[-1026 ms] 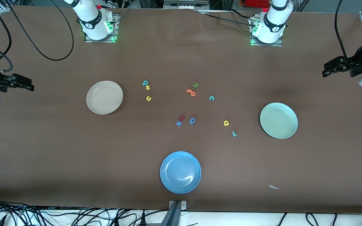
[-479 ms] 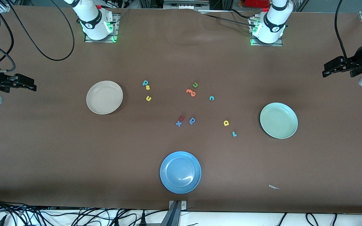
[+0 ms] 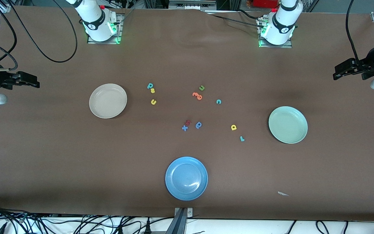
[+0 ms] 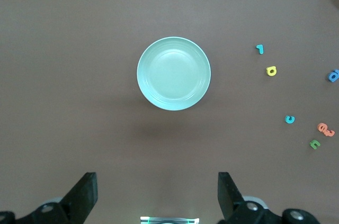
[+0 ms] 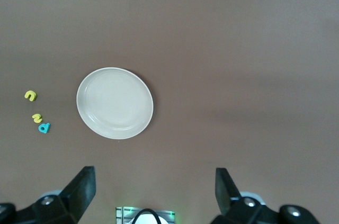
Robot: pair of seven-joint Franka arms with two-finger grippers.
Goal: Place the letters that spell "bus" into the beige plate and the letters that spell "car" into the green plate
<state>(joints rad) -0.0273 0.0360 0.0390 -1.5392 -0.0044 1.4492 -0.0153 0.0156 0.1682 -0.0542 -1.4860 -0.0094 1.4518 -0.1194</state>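
Observation:
Beside the beige plate (image 3: 108,100) (image 5: 115,103) lie the teal b (image 3: 149,85) (image 5: 44,127), yellow s (image 3: 152,91) (image 5: 36,117) and yellow u (image 3: 153,102) (image 5: 30,95). The teal c (image 3: 218,101) (image 4: 290,119), yellow a (image 3: 233,127) (image 4: 271,70) and teal r (image 3: 242,138) (image 4: 259,49) lie toward the green plate (image 3: 288,124) (image 4: 174,73). Both plates hold nothing. My right gripper (image 3: 35,83) (image 5: 155,195) hangs open high over its end of the table. My left gripper (image 3: 336,73) (image 4: 157,197) waits open over the other end.
A green u (image 3: 201,87), an orange letter (image 3: 197,95), a red letter (image 3: 188,122), a blue x (image 3: 184,128) and a blue rounded letter (image 3: 198,124) lie mid-table. A blue plate (image 3: 186,178) sits near the front edge, with a white scrap (image 3: 282,193) toward the left arm's end.
My right gripper has drifted a little toward the robots' bases and the table's middle. The left arm, letters and plates have not moved.

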